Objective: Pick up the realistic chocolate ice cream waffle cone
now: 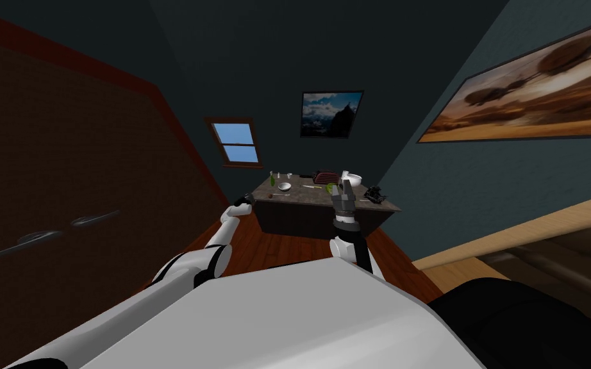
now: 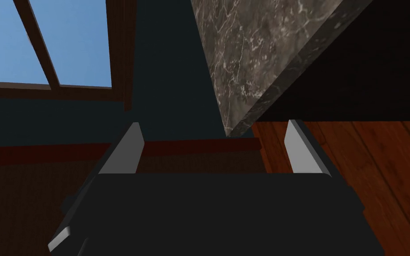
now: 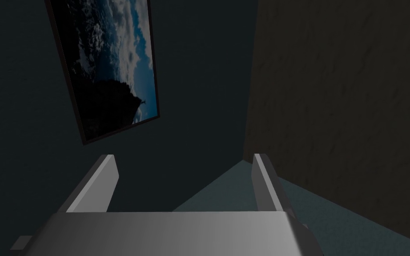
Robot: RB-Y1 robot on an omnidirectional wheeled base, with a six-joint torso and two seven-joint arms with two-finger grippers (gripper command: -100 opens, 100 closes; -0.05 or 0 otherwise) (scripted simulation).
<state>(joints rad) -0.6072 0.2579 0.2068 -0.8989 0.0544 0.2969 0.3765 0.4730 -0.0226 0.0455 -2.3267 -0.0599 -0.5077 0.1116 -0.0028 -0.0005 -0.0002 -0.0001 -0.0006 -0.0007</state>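
The left gripper hangs low just beside the near left corner of the tabletop, its fingers standing apart with nothing between them. The marble edge of that corner is close in front of the hand, with the wooden floor below it. The right gripper is raised in front of the right half of the near edge, pointing upward, and its fingers are also apart and empty. The ice cream cone is most probably the small brown speck with a pale strip beside it, lying close to the near left corner of the tabletop, but it is too small to be sure. If so, the left hand is the better one for the pick. The step in hand seems to be the approach. The hand should first rise above the level of the edge, so that it does not strike the marble. It should then come over the corner with the fingers kept wide and close across the cone's narrow body, not on the soft-looking top. Just behind the cone stand a white bowl and a green bottle, which a long reach may knock. Farther, toward the far edge, are a dark red ribbed box and a white vessel. A small green round thing lies near the middle, and a black object sits by the right edge, well apart from the cone.
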